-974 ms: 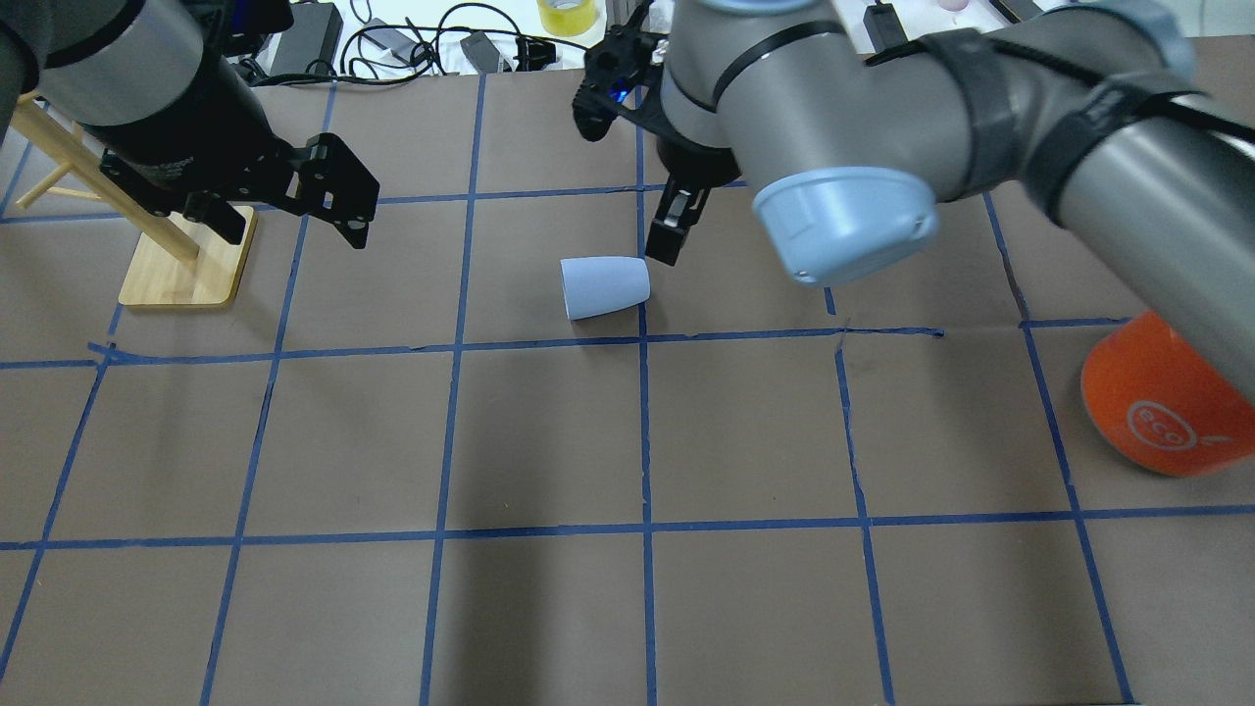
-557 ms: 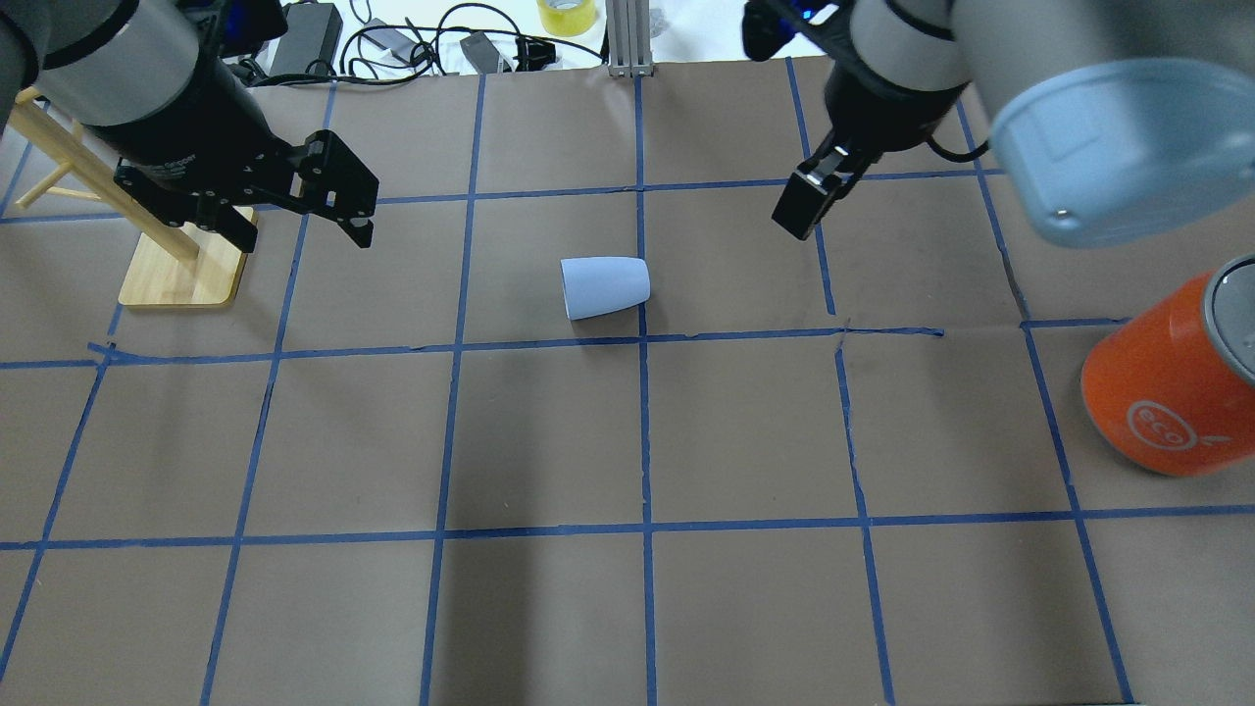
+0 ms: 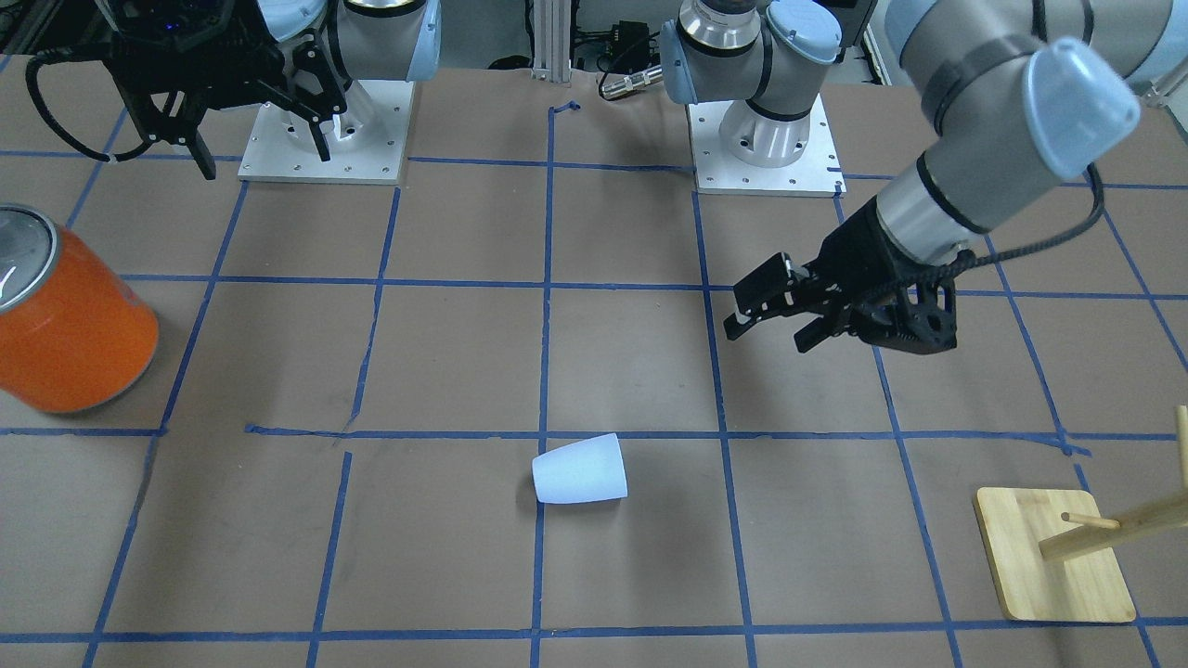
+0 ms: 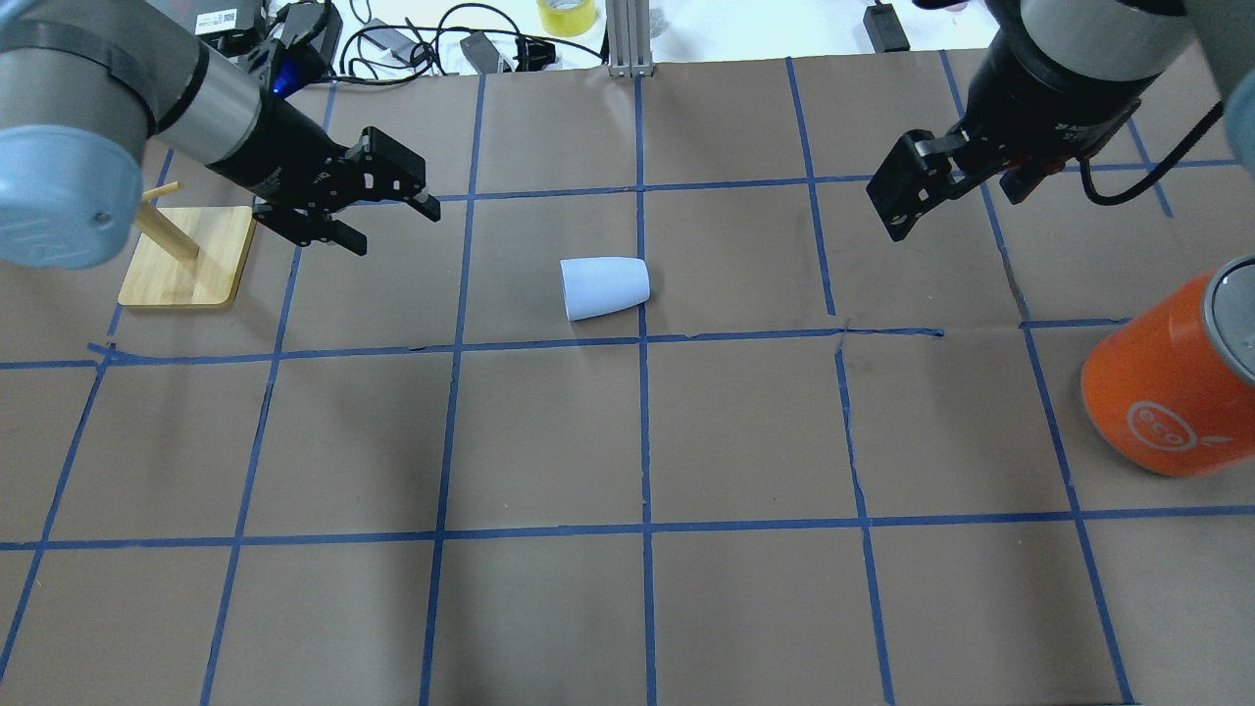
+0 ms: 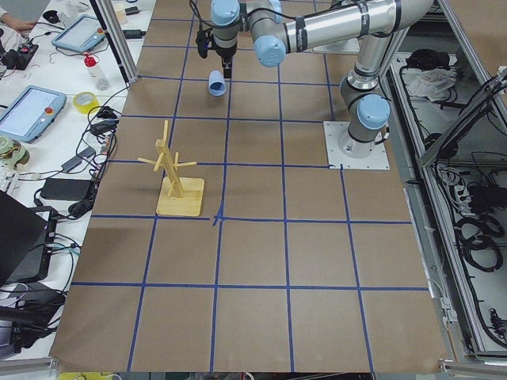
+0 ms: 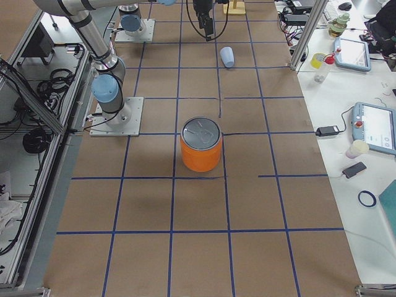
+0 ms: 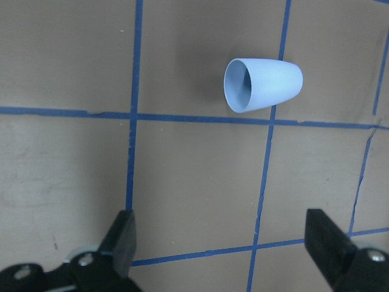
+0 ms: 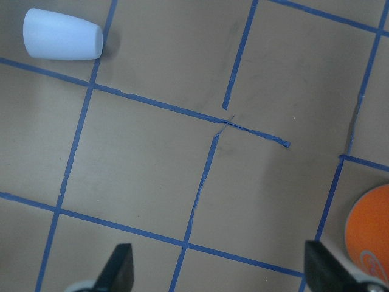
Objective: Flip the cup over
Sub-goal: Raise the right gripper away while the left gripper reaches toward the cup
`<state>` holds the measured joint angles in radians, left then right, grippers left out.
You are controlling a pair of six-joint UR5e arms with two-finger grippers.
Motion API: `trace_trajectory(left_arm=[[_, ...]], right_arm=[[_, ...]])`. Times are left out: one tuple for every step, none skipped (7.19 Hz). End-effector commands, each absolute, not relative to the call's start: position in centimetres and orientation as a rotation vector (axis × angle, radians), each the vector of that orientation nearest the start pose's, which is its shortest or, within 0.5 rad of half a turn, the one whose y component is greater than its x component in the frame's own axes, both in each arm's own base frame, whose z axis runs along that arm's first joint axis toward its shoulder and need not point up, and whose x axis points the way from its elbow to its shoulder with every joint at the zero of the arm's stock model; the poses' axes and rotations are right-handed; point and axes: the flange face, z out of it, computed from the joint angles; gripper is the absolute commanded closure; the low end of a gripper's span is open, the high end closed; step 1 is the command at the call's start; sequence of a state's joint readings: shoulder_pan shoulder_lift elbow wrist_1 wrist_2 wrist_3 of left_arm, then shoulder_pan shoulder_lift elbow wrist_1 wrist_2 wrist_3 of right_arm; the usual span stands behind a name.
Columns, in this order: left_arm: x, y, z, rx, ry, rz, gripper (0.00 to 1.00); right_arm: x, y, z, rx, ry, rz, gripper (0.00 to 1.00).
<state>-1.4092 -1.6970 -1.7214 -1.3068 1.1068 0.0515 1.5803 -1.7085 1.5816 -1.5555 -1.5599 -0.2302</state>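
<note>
1 cup (image 4: 605,287), pale blue-white, tapered, handleless: lies on its side on the table (image 4: 549,441), touched by neither gripper. In the overhead view its wide mouth points to that view's left and its narrow base sits just beside a vertical line of blue tape, a little above a horizontal one; the left wrist view looks partly into the bluish mouth. 2 grippers, both above the table and apart from the cup, which lies between them. Left gripper (image 4: 394,227): fingers spread wide with nothing between them, pointed toward the cup, near the wooden stand (image 4: 181,257). Right gripper (image 3: 264,165): fingers likewise spread wide and empty, farther from the cup than the left one, on the can's side of the table. 1 orange can (image 4: 1167,392) with a silver top: upright, well apart from the cup, at the right edge of the overhead view. 1 wooden stand: flat square base with a post and pegs. Table surface: brown paper marked into squares with blue tape.
</note>
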Motion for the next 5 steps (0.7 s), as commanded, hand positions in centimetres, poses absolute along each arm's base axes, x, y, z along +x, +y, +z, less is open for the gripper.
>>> trace_trajectory(left_arm=[[-9.7,-58.4,31.6,-0.252,3.748,-0.003,0.00],[-10.1,-59.4,28.4,-0.302,3.812,0.099,0.00],[-10.6,-60.4,26.1,-0.344,3.889,0.153,0.00],[-11.2,-61.2,24.4,-0.366,3.957,0.160,0.00],[-11.5,-62.4,23.3,-0.368,3.985,0.080,0.00]], right_arm=[[13.3,-43.9,54.7,-0.244,3.124,-0.184,0.00],[13.1,-44.2,54.8,-0.215,3.122,-0.196,0.00],[13.0,-44.6,54.9,-0.137,3.120,-0.229,0.00],[13.0,-45.8,55.2,-0.084,3.116,-0.347,0.00],[13.0,-47.6,53.8,-0.080,3.110,-0.317,0.00]])
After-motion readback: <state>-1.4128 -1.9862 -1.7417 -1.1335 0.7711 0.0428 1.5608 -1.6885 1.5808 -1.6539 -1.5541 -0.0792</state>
